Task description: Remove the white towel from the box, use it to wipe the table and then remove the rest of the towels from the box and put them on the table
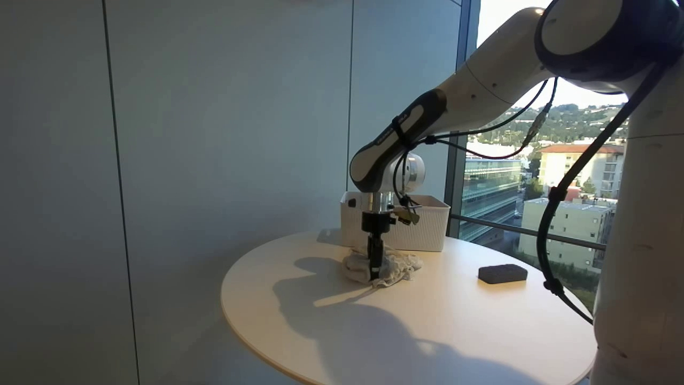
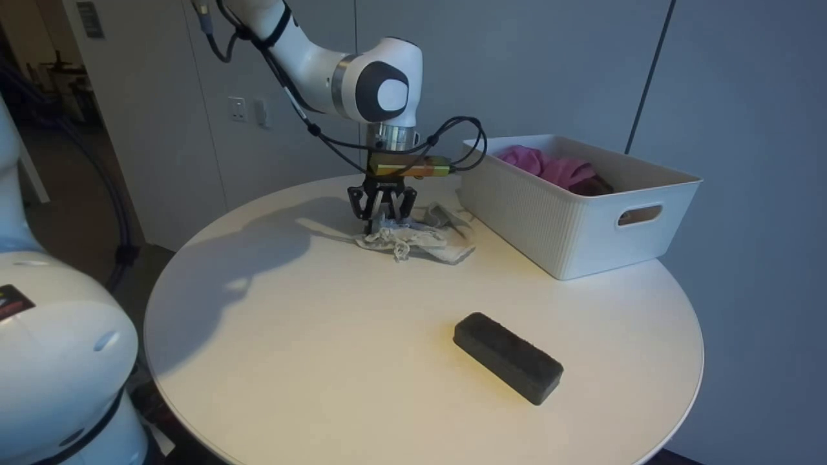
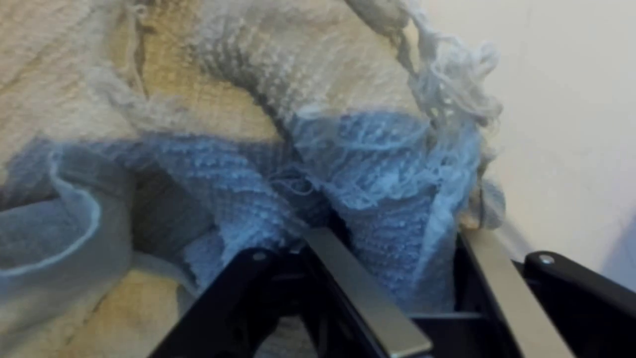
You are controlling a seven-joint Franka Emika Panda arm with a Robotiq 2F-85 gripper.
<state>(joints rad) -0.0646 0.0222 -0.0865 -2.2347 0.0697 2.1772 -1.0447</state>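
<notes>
The white towel lies crumpled on the round table (image 1: 454, 331), beside the box; it shows in both exterior views (image 1: 399, 266) (image 2: 423, 244). My gripper (image 1: 375, 274) (image 2: 386, 223) points straight down into the towel, its fingertips low at the table. In the wrist view the towel (image 3: 238, 64) fills much of the picture, and a bunched fold stands between the fingers (image 3: 390, 236), which are still closing on it. The white box (image 2: 517, 210) (image 1: 422, 230) stands upright at the table's far side. Pink towels (image 2: 555, 169) and a dark brown cloth (image 2: 591, 187) lie inside it.
A black block (image 1: 502, 274) (image 2: 508, 358) lies on the table apart from the towel. A wall (image 1: 230, 117) runs behind the table, close to the box. A window (image 1: 539, 176) is beyond the table's edge. Cables (image 2: 452, 129) loop from the wrist near the box.
</notes>
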